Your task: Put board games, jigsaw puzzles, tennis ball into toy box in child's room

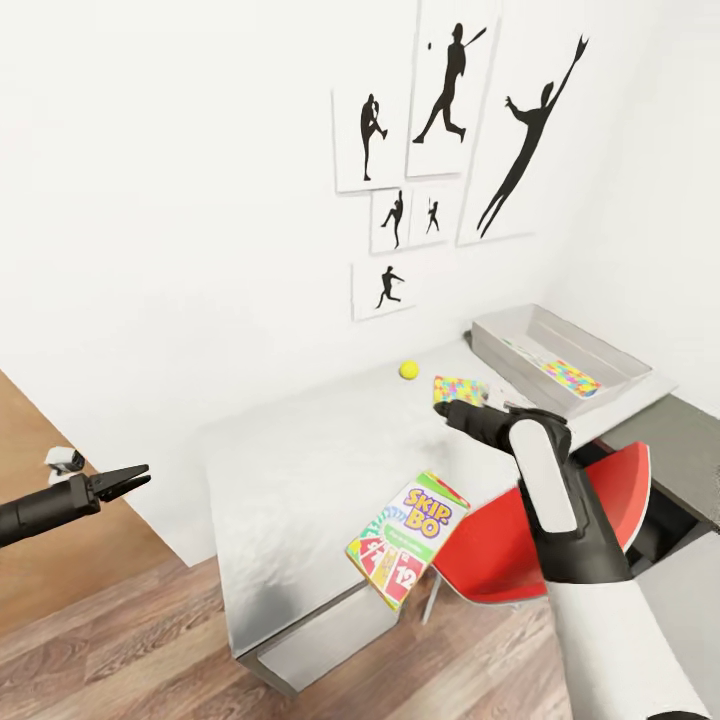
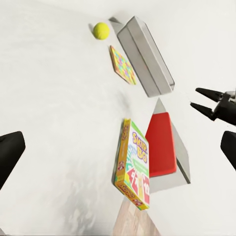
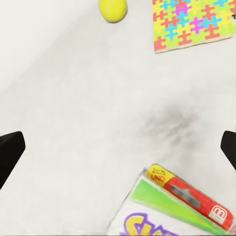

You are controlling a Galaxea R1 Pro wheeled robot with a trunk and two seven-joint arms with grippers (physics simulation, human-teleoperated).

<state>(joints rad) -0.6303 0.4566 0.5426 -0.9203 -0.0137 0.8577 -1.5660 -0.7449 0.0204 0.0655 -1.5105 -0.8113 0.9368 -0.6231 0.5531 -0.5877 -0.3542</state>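
Note:
The white-and-green Skip-Bo board game [image 1: 407, 540] [image 2: 132, 164] [image 3: 167, 216] lies at the front edge of the white table [image 1: 300, 450], one corner over the edge. The tennis ball [image 1: 408, 370] [image 2: 101, 30] [image 3: 113, 9] rests near the wall. Beside it lies a jigsaw puzzle [image 1: 458, 388] [image 2: 122, 65] [image 3: 191, 22]. A second puzzle [image 1: 570, 377] lies inside the grey toy box [image 1: 585, 345] [image 2: 146, 56] at the table's far end. My right gripper [image 1: 445, 408] [image 2: 206, 101] [image 3: 118, 147] hovers open over the table, between puzzle and Skip-Bo box. My left gripper [image 1: 135, 477] [image 2: 118, 152] hangs open and empty, off the table's left end.
A red chair [image 1: 520, 540] [image 2: 161, 144] stands at the table's front, under my right arm. A dark-grey-topped cabinet [image 1: 680, 450] adjoins the table at the right. Black silhouette pictures [image 1: 450, 90] hang on the white wall. Wood-plank floor [image 1: 120, 640] lies left and in front.

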